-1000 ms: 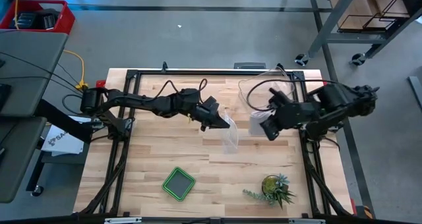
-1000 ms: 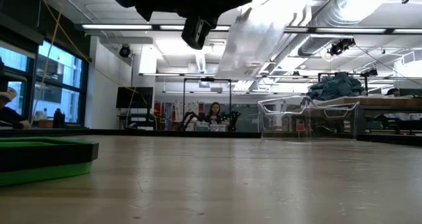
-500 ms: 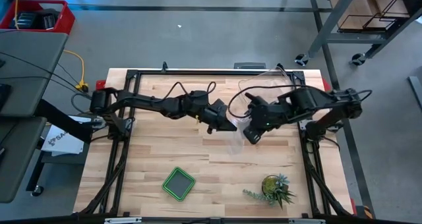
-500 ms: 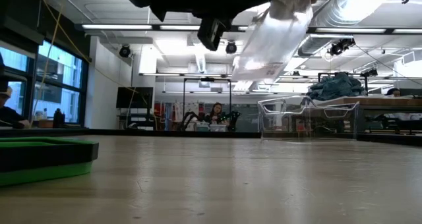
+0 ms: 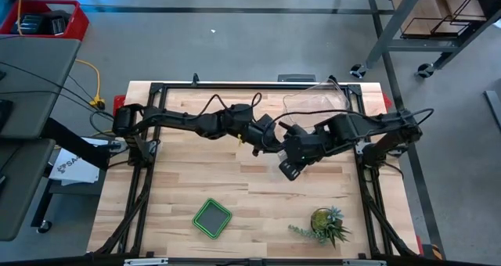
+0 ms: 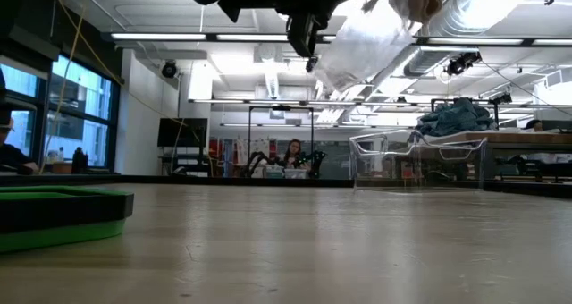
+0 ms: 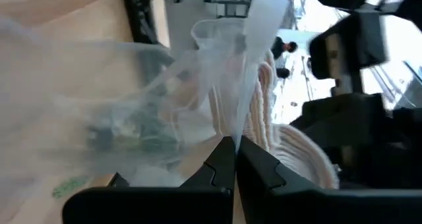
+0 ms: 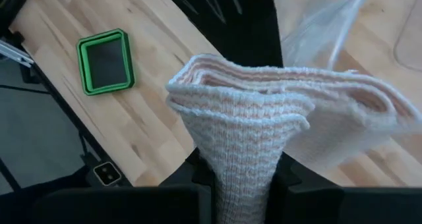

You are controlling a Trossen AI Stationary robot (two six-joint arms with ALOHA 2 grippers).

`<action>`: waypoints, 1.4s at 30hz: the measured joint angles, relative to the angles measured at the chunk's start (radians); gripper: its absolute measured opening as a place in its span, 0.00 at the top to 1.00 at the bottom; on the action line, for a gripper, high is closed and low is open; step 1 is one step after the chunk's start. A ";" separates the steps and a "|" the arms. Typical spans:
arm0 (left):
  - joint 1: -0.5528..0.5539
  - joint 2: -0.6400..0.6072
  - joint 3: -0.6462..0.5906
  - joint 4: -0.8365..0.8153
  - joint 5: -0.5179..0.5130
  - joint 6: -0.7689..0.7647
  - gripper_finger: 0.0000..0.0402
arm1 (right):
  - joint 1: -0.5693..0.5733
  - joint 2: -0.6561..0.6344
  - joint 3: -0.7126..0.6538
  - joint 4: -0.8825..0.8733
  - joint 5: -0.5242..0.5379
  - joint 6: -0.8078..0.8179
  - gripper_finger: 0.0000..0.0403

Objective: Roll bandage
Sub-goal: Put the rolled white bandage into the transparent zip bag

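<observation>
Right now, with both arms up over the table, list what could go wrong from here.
1. The right claw pinches the bandage by a bunched fold only; the loose layers above could slide out.
2. The left claw is shut on a thin edge of the clear plastic bag, which could slip free.
3. Both claws meet close together in mid-air; the arms could bump, or the bag could snag the bandage.

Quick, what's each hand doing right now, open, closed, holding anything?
Left hand: closed, pinching the clear plastic bag.
Right hand: closed on the bandage, a folded white knit strip.
</observation>
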 joint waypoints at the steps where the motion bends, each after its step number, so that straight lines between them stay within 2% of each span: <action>1: 0.000 -0.001 0.001 0.010 0.008 0.002 1.00 | 0.000 0.001 0.000 0.002 -0.002 0.008 0.89; 9: -0.003 -0.003 0.001 0.038 0.100 0.019 1.00 | 0.009 0.004 0.001 0.003 0.002 0.044 0.89; 14: -0.010 -0.016 0.002 0.143 0.188 -0.009 1.00 | 0.029 0.017 0.001 -0.031 0.025 0.069 0.89; 17: -0.021 -0.018 0.005 0.173 0.202 -0.018 1.00 | 0.030 0.025 -0.001 -0.014 0.046 0.077 0.89; 19: -0.031 -0.013 0.003 0.141 0.202 -0.017 1.00 | 0.031 0.020 -0.001 0.054 0.050 0.072 0.89; 28: -0.059 -0.004 -0.004 0.147 0.140 0.076 1.00 | 0.051 0.012 -0.002 0.064 0.072 0.046 0.89; 31: -0.064 0.022 -0.004 0.244 0.147 0.019 1.00 | 0.054 0.001 -0.002 0.092 0.056 -0.002 0.89; 34: -0.081 0.093 0.008 0.522 0.144 -0.139 1.00 | 0.062 -0.004 -0.001 0.119 0.017 -0.038 0.89; 36: -0.095 0.131 0.024 0.627 0.143 -0.213 1.00 | 0.066 -0.016 0.000 0.139 0.002 -0.056 0.89; 39: -0.114 0.149 0.034 0.656 0.099 -0.227 1.00 | 0.072 -0.041 0.000 0.151 -0.020 -0.060 0.89; 42: -0.120 0.150 0.003 0.644 0.031 -0.199 1.00 | 0.087 -0.047 -0.001 0.109 0.032 -0.034 0.89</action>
